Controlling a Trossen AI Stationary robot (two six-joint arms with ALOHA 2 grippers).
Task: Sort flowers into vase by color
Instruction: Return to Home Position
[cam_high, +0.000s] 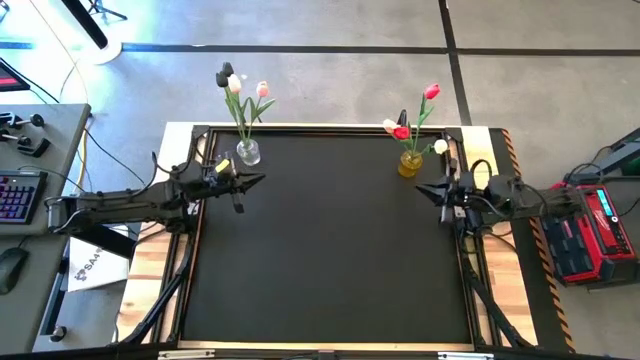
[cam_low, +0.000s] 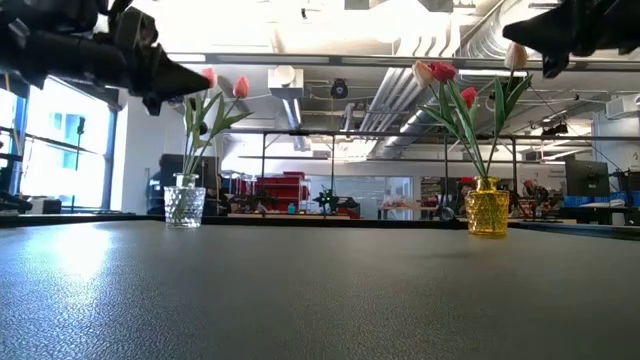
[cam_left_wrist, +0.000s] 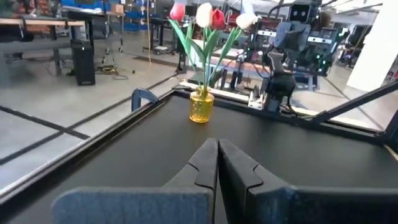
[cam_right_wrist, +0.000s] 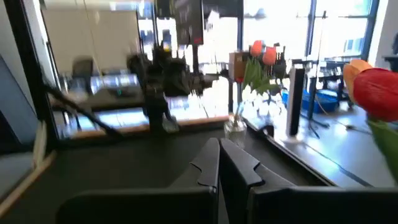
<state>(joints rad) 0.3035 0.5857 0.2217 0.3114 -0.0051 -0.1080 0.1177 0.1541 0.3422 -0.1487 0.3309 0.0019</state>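
While pink, white and dark flowers are standing in a clear vase and red and white flowers in a yellow vase at the table's back corners, the left gripper is hovering over the table's left side and the right gripper over its right side, each with fingers pressed together.

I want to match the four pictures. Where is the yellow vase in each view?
High view: yellow vase at the far edge of the black table, right side.
Low view: vase, right of middle.
Left wrist view: vase, straight ahead, at the table's edge.
Right wrist view: not in it.
Shared landmark: the black table, in all four.
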